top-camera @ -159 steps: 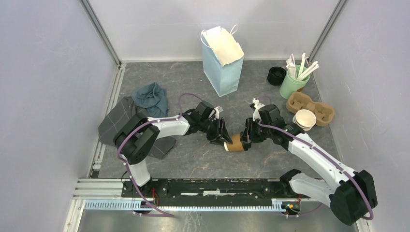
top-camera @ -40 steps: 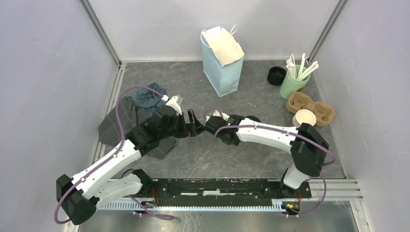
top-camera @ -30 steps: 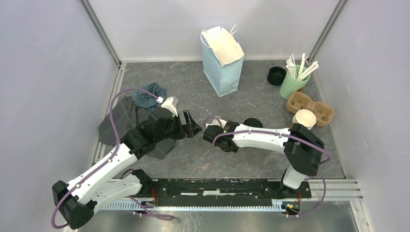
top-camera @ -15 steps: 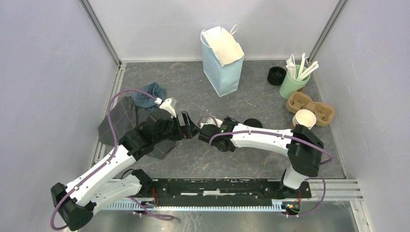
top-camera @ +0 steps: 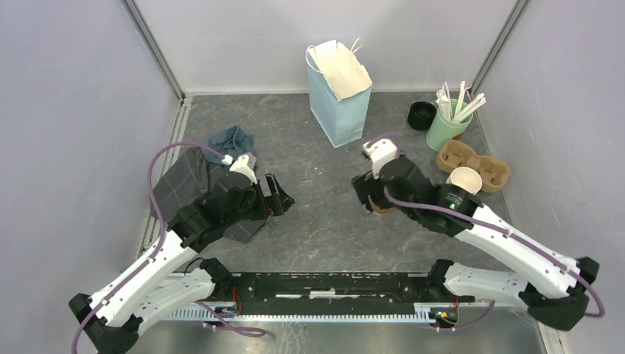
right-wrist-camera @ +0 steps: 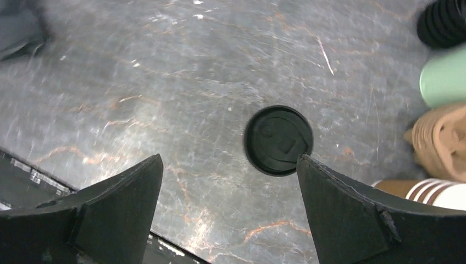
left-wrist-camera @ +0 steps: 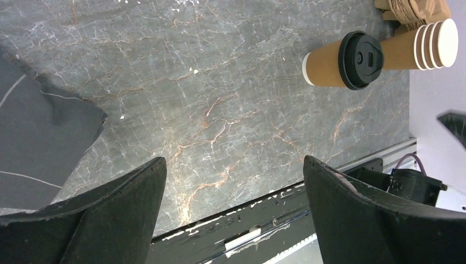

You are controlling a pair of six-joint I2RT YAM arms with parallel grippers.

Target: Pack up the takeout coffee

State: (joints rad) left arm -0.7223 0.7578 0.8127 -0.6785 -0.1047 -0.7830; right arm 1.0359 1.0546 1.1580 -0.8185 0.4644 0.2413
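The takeout coffee (right-wrist-camera: 278, 140), a brown paper cup with a black lid, stands upright on the table. The left wrist view shows it from the side, the coffee (left-wrist-camera: 346, 59) right next to the stacked cups. From above, only a brown edge of the coffee (top-camera: 381, 209) shows under my right wrist. My right gripper (right-wrist-camera: 228, 159) hovers open above it, with the lid just inside the right finger and nothing held. That right gripper (top-camera: 367, 198) is at centre right. My left gripper (top-camera: 276, 195) is open and empty at centre left, far from the cup. The left gripper (left-wrist-camera: 234, 159) faces bare table.
A light blue paper bag (top-camera: 337, 92) stands open at the back. At the right are a pulp carrier (top-camera: 475, 164), stacked lidless cups (top-camera: 464, 181), a green cup of stirrers (top-camera: 448, 124) and black lids (top-camera: 421, 114). Cloths (top-camera: 221, 151) lie at the left.
My right gripper has swung from beside the left gripper to over the coffee, and its jaws have widened. The left gripper has drawn back slightly to the left.
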